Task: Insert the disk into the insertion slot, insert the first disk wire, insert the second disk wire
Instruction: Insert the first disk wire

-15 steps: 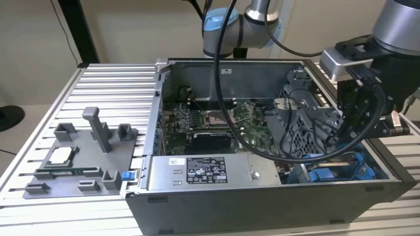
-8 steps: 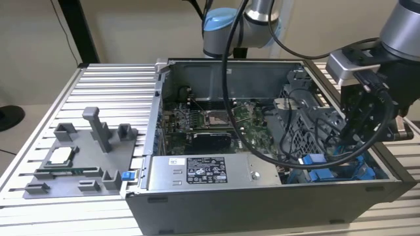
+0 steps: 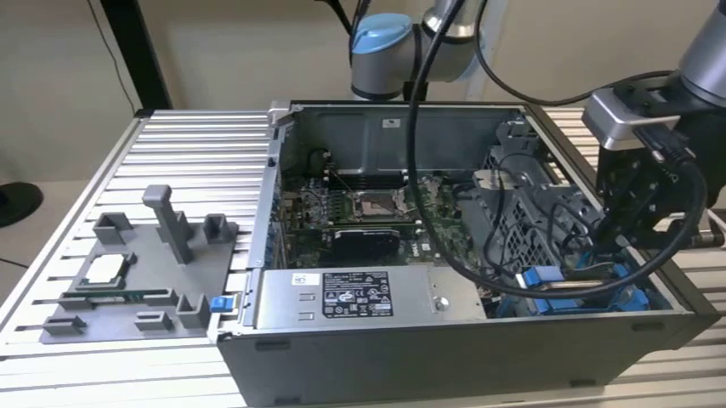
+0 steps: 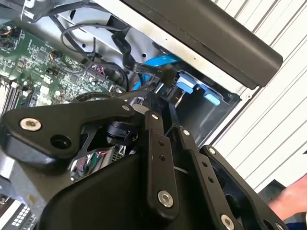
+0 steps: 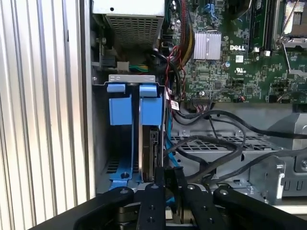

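The gripper [image 5: 169, 171] is clenching the blue wire [image 5: 167, 139] just beside the disk [image 5: 152, 143], which is standing seated in its slot [image 5: 130, 78] inside the computer case [image 3: 454, 357].

arm [image 3: 709, 51]: grey and thick, it comes down at the exterior view's right.
base [image 3: 380, 42]: round, with a light blue cap, at the back.
wrist [image 3: 618, 115]: a light grey block, bent downward.
gripper [image 3: 621, 242] [image 4: 163, 79] [image 5: 169, 176]: black, hangs under the wrist and points down.

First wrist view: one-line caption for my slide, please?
Tool close to the blue-framed disk sitting in the drive bay, black cables and motherboard alongside.
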